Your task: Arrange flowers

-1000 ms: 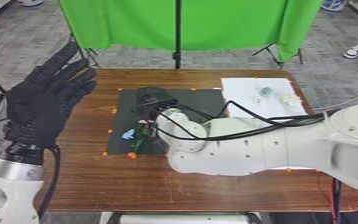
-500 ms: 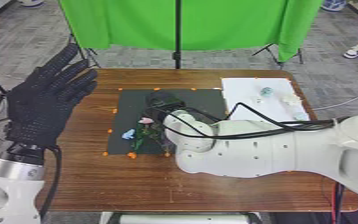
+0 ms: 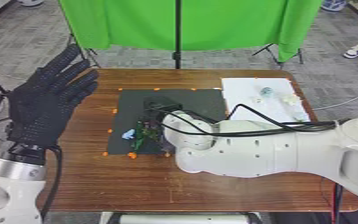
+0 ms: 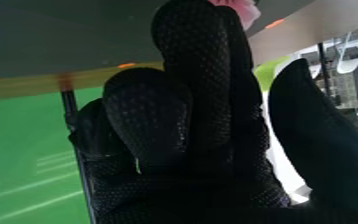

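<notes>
Right wrist: flower (image 4: 241, 9) beside robot hand (image 3: 162, 104)

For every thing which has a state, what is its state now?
Left hand: open, raised
Right hand: nearly closed, thumb apart from fingers
Pink flower: by the right hand's fingertips, contact unclear
Blue flower: lying on the mat
Black mat: flat
White sheet: flat
Green curtain: hanging

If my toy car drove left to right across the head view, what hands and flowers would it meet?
Left hand, blue flower on the black mat, right hand, pale blue-green flower on the white sheet, then whitish flower.
</notes>
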Robot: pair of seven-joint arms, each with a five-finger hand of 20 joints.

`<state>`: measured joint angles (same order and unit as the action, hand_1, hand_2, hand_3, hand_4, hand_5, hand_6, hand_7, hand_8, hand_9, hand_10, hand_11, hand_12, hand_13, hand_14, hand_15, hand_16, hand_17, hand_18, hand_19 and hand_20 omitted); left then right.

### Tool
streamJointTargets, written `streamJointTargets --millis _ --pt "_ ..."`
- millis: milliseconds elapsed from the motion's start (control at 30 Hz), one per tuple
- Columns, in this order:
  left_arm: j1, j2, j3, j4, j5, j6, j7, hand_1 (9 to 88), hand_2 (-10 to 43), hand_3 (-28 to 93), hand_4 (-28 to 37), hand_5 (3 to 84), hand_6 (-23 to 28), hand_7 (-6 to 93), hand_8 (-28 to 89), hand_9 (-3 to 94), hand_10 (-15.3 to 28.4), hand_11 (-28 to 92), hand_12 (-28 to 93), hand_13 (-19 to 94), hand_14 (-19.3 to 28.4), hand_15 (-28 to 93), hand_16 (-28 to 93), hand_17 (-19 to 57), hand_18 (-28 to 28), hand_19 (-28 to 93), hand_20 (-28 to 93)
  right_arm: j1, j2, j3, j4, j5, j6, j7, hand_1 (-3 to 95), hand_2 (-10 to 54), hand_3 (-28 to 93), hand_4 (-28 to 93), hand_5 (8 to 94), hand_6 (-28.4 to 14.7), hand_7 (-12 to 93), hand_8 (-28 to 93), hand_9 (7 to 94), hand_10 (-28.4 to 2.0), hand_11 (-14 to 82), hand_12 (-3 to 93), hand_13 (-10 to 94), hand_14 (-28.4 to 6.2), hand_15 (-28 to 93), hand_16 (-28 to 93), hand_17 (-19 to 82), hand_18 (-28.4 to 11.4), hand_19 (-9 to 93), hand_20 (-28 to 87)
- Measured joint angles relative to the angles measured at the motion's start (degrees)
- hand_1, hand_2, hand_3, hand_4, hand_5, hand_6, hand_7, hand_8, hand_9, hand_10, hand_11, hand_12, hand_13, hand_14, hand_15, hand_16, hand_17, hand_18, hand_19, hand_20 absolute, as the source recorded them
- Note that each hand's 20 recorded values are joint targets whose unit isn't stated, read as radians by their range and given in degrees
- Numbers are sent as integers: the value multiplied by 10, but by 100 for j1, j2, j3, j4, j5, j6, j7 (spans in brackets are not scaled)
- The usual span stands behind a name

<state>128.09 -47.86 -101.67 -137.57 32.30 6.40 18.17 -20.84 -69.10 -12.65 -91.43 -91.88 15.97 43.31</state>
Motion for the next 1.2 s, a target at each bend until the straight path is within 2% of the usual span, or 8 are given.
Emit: streamJointTargets --millis 333,600,867,1067,1200 --pt "-60 15 38 23 -2 -1 0 207 71 757 -265 324 73 123 -81 245 183 95 187 157 274 241 55 -154 284 465 202 -30 -23 69 34 138 -217 22 225 102 806 -234 717 30 112 -127 913 -135 312 205 801 -95 706 204 412 -238 932 447" --pt "-83 72 53 36 -6 -1 13 211 67 762 -269 329 77 139 -100 244 182 176 131 161 246 356 -27 -132 267 487 150 -106 -62 201 108 323 -388 115 215 102 804 -236 648 34 126 -135 902 -134 319 203 794 -94 710 198 409 -237 932 439" --pt "-87 88 71 40 -7 -1 14 212 66 763 -270 327 78 144 -101 240 182 185 119 157 252 352 -36 -136 270 493 142 -109 -94 219 154 503 -389 204 211 101 806 -236 574 35 137 -141 892 -130 328 201 791 -93 714 196 408 -237 932 440" --pt "-78 88 72 40 -8 -1 14 211 61 773 -274 331 78 150 -112 240 178 222 97 160 231 412 -75 -123 257 492 127 -116 -117 256 167 534 -388 206 209 101 807 -237 582 34 145 -145 889 -128 333 199 787 -93 717 195 406 -236 932 441" --pt "-9 83 28 27 -18 18 26 212 59 776 -276 332 79 156 -117 237 176 246 85 167 215 421 -85 -117 249 485 123 -140 -117 304 166 520 -387 182 212 104 812 -236 667 30 145 -147 911 -133 334 197 805 -91 711 191 416 -237 932 447"
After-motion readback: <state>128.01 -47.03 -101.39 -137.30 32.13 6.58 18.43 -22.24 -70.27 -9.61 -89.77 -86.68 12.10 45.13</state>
